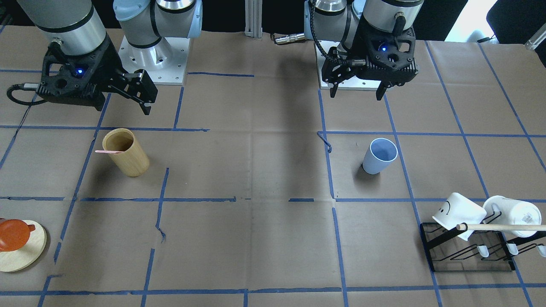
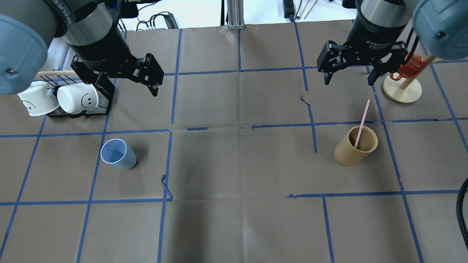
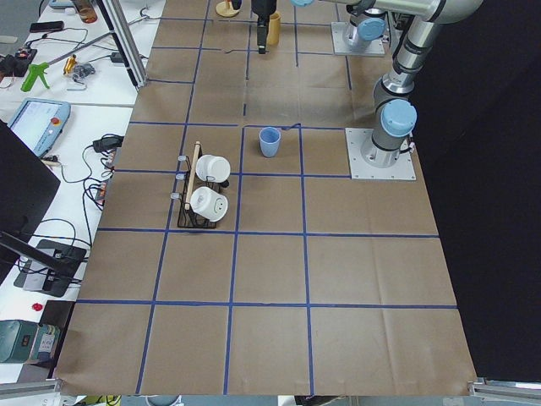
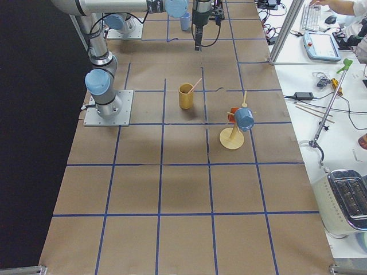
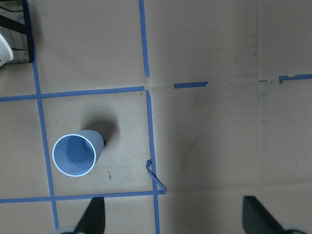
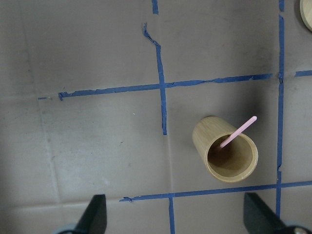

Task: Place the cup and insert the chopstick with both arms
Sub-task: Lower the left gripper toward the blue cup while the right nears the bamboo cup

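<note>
Both tools hang above the bench [image 2: 234, 226] with nothing in them. The left tool [image 1: 356, 90] has its jaws spread wide, and the right tool [image 2: 349, 80] is just as wide. The blue cup [image 2: 117, 155] stands upright, mouth up. It sits on the left-end side of the bench's middle, about halfway between the robot's edge and the operators' edge. The pink chopstick [image 2: 362, 124] leans inside a bamboo holder [image 2: 355, 146] on the right-end side of the middle, its upper part sticking out past the rim toward the operators' edge. I cannot tell whether the work is about to begin or is finished. If the stick is meant to go into the cup, several things could go wrong. The stick is thin and rests only on the rim, so a finger that nudges it first could roll it aside, and a pinch off its line could let it pivot. A low approach could also topple the holder. The cup looks light and tapered, and a finger that clips its rim would probably tip it. Its mouth is also a small target for a stick held at an angle. The wire rack [image 1: 469, 260] stands near the left tool and the wooden stand [image 2: 402, 91] near the right one, so a careless swing could hit either.
</note>
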Available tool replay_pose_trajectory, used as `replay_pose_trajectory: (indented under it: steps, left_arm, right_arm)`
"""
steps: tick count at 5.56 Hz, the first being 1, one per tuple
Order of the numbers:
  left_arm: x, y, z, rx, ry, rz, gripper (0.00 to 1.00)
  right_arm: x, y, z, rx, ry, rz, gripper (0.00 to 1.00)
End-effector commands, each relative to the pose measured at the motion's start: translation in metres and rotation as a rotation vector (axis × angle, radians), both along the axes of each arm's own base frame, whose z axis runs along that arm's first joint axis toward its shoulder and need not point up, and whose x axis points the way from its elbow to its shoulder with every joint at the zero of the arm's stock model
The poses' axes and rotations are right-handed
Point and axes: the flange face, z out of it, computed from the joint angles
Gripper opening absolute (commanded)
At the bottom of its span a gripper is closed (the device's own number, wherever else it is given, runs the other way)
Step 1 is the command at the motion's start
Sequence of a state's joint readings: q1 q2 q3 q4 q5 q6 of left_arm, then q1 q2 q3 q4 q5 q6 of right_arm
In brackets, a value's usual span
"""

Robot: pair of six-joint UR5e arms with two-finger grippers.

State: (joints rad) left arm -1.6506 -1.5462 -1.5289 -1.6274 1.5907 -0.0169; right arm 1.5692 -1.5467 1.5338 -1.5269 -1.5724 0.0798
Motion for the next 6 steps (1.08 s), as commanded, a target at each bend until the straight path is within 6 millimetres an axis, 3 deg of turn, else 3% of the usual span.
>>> replay_pose_trajectory:
  steps: [1, 3, 5, 6]
  left_arm:
    - [0.001, 0.0, -0.001, 0.001, 0.0, 0.002, 0.99]
    - [0.001, 0.0, -0.002, 0.004, 0.0, -0.001, 0.99]
    - [0.012, -0.002, -0.005, 0.009, -0.036, 0.006, 0.99]
    - [0.024, -0.004, -0.02, 0.032, -0.035, -0.021, 0.98]
  right_arm:
    - [0.0, 0.0, -0.001, 0.001, 0.0, 0.0, 1.0]
    - [-0.006, -0.003, -0.006, 0.003, 0.01, 0.008, 1.0]
    - [-0.026, -0.008, -0.006, 0.002, 0.018, 0.014, 1.0]
    - [-0.058, -0.012, -0.004, -0.001, 0.017, -0.005, 1.0]
